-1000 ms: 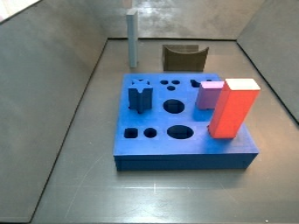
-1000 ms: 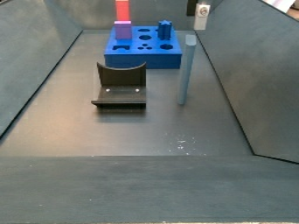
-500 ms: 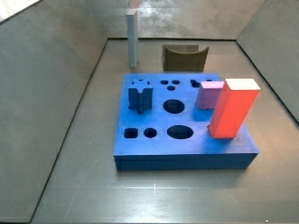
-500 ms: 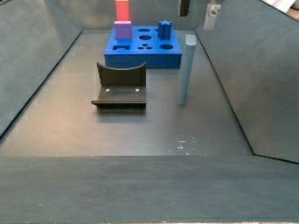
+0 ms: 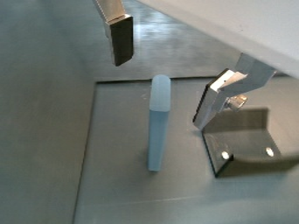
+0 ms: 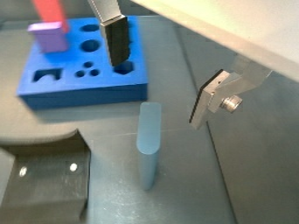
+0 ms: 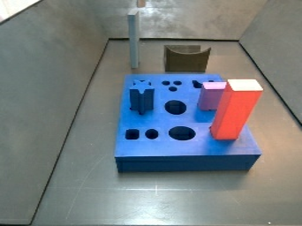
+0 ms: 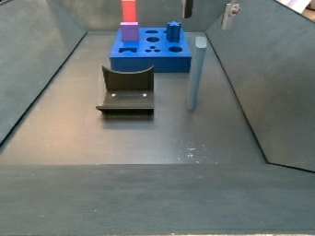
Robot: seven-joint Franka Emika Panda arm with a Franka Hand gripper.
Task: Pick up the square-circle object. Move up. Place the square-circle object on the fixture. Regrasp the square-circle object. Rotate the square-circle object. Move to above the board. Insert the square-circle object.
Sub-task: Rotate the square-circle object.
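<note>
Peg (image 5: 158, 122) stands upright on the floor in both wrist views, w/ gripper (image 5: 170, 63) above it, fingers spread wide, nothing held; fixture (image 5: 247, 140) just beside peg. Other wrist view: gripper (image 6: 163, 66) again over peg (image 6: 149, 156), board (image 6: 84, 63) beyond. Side views: peg (image 7: 133, 41) near fixture (image 7: 184, 58), behind board (image 7: 177, 119); we judge pick-up not yet done, all steps left. Floor (image 8: 147, 138) dark, walled bin.
</note>
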